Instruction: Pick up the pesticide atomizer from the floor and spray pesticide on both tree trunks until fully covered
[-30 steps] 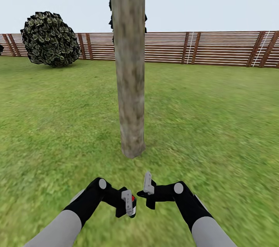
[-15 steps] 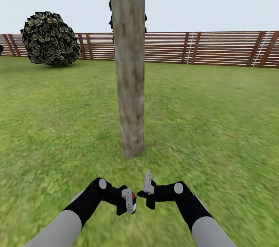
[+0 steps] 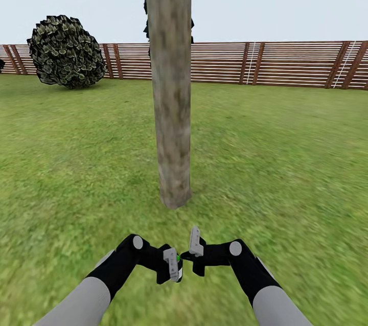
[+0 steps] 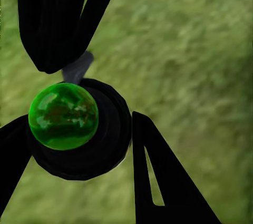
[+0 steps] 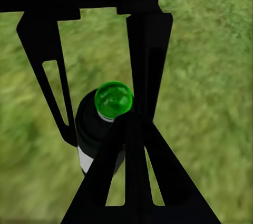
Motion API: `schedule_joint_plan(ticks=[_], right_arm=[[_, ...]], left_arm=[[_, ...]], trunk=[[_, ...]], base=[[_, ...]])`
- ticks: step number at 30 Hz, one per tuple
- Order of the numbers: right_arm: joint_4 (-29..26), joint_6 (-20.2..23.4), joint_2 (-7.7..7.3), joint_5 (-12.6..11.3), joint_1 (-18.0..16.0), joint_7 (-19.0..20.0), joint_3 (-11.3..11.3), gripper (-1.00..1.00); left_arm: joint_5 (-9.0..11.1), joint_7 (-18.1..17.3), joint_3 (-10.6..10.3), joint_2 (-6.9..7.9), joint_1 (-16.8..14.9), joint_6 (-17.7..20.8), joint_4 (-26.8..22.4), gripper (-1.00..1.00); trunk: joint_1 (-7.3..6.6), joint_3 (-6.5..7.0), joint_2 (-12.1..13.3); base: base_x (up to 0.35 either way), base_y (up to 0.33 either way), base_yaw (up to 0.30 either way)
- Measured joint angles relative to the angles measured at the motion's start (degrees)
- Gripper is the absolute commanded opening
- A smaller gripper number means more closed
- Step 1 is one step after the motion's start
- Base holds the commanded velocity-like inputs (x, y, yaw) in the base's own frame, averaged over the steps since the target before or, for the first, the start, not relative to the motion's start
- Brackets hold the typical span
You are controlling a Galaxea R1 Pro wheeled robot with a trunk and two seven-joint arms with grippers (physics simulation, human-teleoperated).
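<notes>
So from the head cam you get the big picture: a fat pale grey-tan tree trunk (image 3: 173, 91) stands dead ahead on the grass (image 3: 286, 162), with the slatted wooden fence (image 3: 286, 63) running across the back and a round dark shrub (image 3: 65, 51) off to the left. Both arms come in low, the left gripper (image 3: 171, 263) and right gripper (image 3: 194, 244) nearly meeting just short of the trunk's base. In that view the atomizer (image 3: 178, 258) is basically a tiny green speck peeking past the left fingers, so you can't tell much. The wrist cams fill that in. Left wrist: you're looking straight down on a glossy green ball top (image 4: 63, 116) sitting on a round black body, with the black fingers (image 4: 158, 176) spread around it; they look close against the body but I honestly cannot tell if they're squeezing it. Right wrist: here the atomizer (image 5: 103, 126) shows as a dark bottle with a green cap and a white band, above the grass, and the right gripper's own fingers (image 5: 52, 76) sit closed together with nothing between them
</notes>
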Motion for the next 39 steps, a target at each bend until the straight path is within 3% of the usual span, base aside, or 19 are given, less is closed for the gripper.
schedule_joint_plan(ticks=[13,15,22,23,28,32,34,35,37,39], right_arm=[[-0.01,0.00,-0.04,0.00,-0.02,0.00,0.00,-1.00],[-0.01,0.00,-0.07,0.00,-0.02,0.00,0.00,-1.00],[0.05,-0.06,-0.15,0.00,0.00,0.07,-0.03,-1.00],[0.06,-0.07,-0.19,0.00,0.00,0.07,-0.05,1.00],[0.07,-0.06,-0.47,0.04,0.01,0.09,-0.14,1.00],[0.13,-0.06,-0.83,0.22,0.03,-0.08,-0.34,1.00],[0.15,-0.12,-1.99,0.23,0.04,-0.21,-0.42,1.00],[0.18,-0.16,-3.07,0.22,0.05,-0.31,-0.44,1.00],[0.49,-0.22,-6.69,0.03,0.11,-1.67,-0.83,1.00],[1.32,-0.23,-9.71,-0.02,0.26,-5.09,-2.89,1.00]], left_arm=[[-0.53,0.08,-0.06,0.90,0.11,0.09,0.39,-1.00],[-0.88,0.07,-0.07,1.84,0.19,0.03,0.76,-1.00],[-1.31,-0.09,-0.18,9.10,0.87,-0.06,1.14,-1.00],[-1.51,-0.10,-0.23,10.15,0.90,-0.03,1.18,-1.00],[-1.61,-0.15,-0.20,16.75,0.97,-0.01,1.24,-1.00],[-1.27,0.38,0.75,18.57,1.11,0.25,1.24,-1.00],[-1.10,0.55,2.80,18.68,1.12,0.55,1.19,-1.00],[-1.02,0.74,4.78,18.62,1.13,0.70,1.17,-1.00],[-0.89,2.53,12.63,18.39,1.13,0.89,1.16,-1.00],[-0.48,5.70,19.71,18.25,1.13,0.95,1.23,-1.00]], trunk=[[0.00,0.00,0.00],[0.00,0.00,0.00],[0.00,0.00,0.00],[0.00,0.00,0.00],[0.00,0.00,0.00],[0.00,0.00,0.00],[0.00,0.00,0.00],[0.00,0.00,0.00],[0.00,0.00,0.00],[0.00,0.00,0.00]], base=[[0.000,0.000,0.000],[0.000,0.000,0.000],[0.000,0.000,0.000],[0.000,0.000,0.000],[0.000,0.000,0.000],[0.000,0.000,0.000],[0.000,0.000,0.000],[0.000,0.000,0.000],[0.000,0.000,0.000],[0.000,0.000,0.000]])
